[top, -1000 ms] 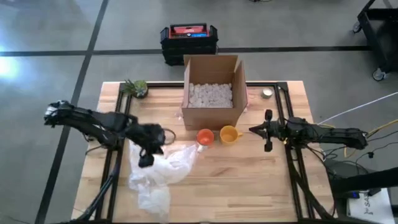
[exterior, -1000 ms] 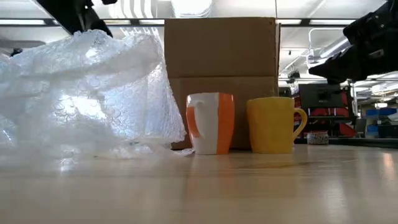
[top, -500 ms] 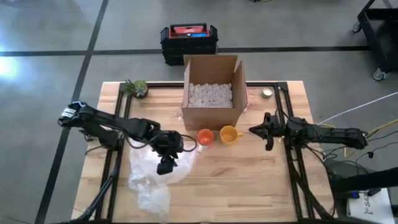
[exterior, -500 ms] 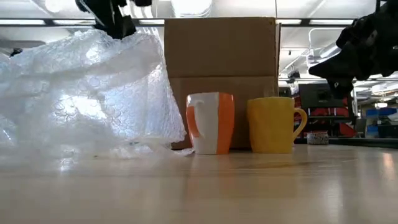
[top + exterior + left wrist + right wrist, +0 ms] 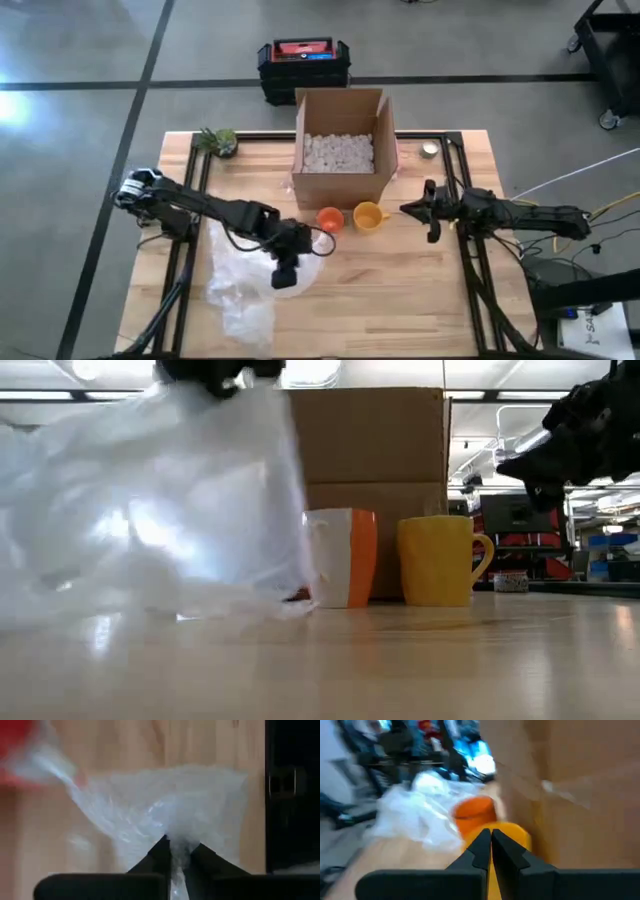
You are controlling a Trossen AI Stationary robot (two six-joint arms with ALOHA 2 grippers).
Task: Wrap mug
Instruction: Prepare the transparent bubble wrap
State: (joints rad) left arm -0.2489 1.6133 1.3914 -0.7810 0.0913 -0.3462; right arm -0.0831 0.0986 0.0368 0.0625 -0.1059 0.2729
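Two mugs stand at frame centre before the cardboard box [image 5: 342, 145]: orange mug [image 5: 329, 219], yellow mug [image 5: 368, 216]. Left gripper [image 5: 287, 274], lower left of the orange mug, fingers clamped on bubble wrap [image 5: 245, 290]. Right gripper [image 5: 429, 210], fingers together, right of the yellow mug. Open counter [image 5: 400, 290] along the lower edge. Low view: wrap blurred.

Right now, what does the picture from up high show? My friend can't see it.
The left gripper holds bubble wrap on a wooden table, beside an orange mug and a yellow mug. Behind the mugs stands an open cardboard box; the right gripper waits nearby.
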